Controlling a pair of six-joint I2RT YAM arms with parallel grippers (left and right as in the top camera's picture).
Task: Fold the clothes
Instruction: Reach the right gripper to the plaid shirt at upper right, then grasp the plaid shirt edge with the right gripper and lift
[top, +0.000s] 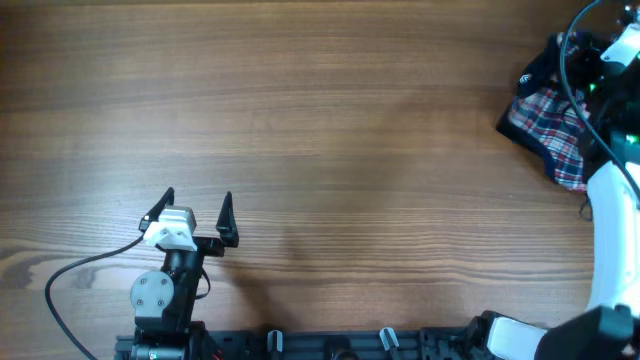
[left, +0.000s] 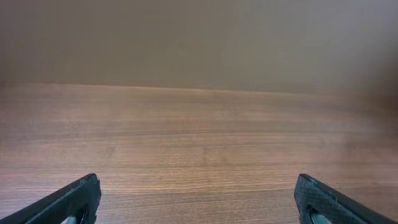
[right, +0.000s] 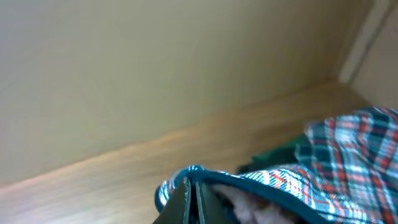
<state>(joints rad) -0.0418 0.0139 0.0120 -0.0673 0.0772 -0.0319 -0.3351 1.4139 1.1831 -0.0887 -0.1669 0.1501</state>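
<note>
Wooden worktop (top: 350, 120) carries the left end effector (top: 198, 198) at lower left, its fingers spread wide. Far right, the plaid shirt (top: 548, 125) lies bunched beside a black garment (top: 538, 66), partly hidden by the arm; the right end effector (right: 191, 200) pinches its blurred hem.

Plaid shirt (top: 545, 125): red, navy, white check. Crumpled in loose heap near far right corner of tabletop, close to right edge, unfolded, partly hidden. Raised fold of teal-edged hem (right: 249, 180) lifted off wood, pinched between closed fingers of right gripper (right: 191, 202).

Dark garment (top: 537, 68): bunched just beyond plaid shirt, touching it, nearer far edge; small white mark on left side.
</note>
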